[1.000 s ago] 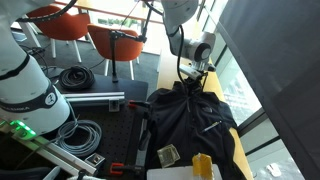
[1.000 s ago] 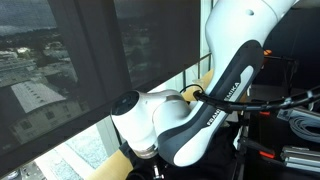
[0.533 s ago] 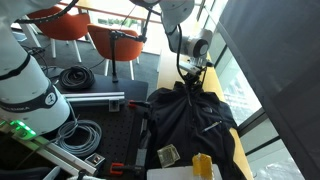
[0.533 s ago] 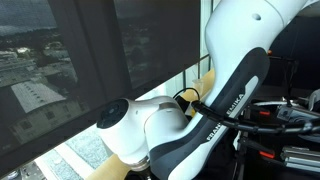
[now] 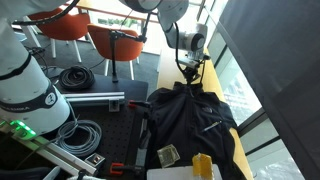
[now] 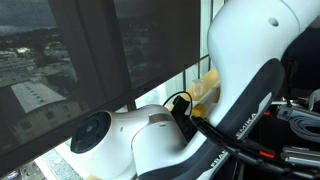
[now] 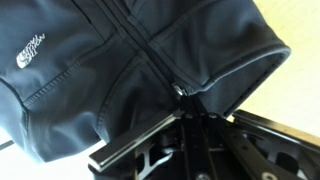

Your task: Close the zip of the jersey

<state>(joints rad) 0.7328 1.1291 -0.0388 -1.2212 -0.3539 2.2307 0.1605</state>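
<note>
A black jersey (image 5: 190,118) lies spread on a light wooden table (image 5: 169,66). My gripper (image 5: 188,72) stands over its collar end at the far side of the garment. In the wrist view the zip (image 7: 140,45) runs closed from the top of the picture down to the pull (image 7: 180,92). My gripper (image 7: 183,112) comes in from the bottom, its jaws together on that pull. Beyond the pull the collar (image 7: 235,70) still spreads open. A white logo (image 7: 30,50) shows on the chest. In an exterior view my own arm (image 6: 200,140) hides the jersey.
A yellow object (image 5: 202,165) and a small box (image 5: 168,154) lie at the jersey's near end. Orange chairs (image 5: 70,25), coiled cables (image 5: 75,77) and a black stand (image 5: 118,55) are beside the table. A window runs along the table's right edge.
My gripper has moved a little further along the jersey toward the collar end. In the exterior view filled by my arm, the arm has swung lower and nearer the camera.
</note>
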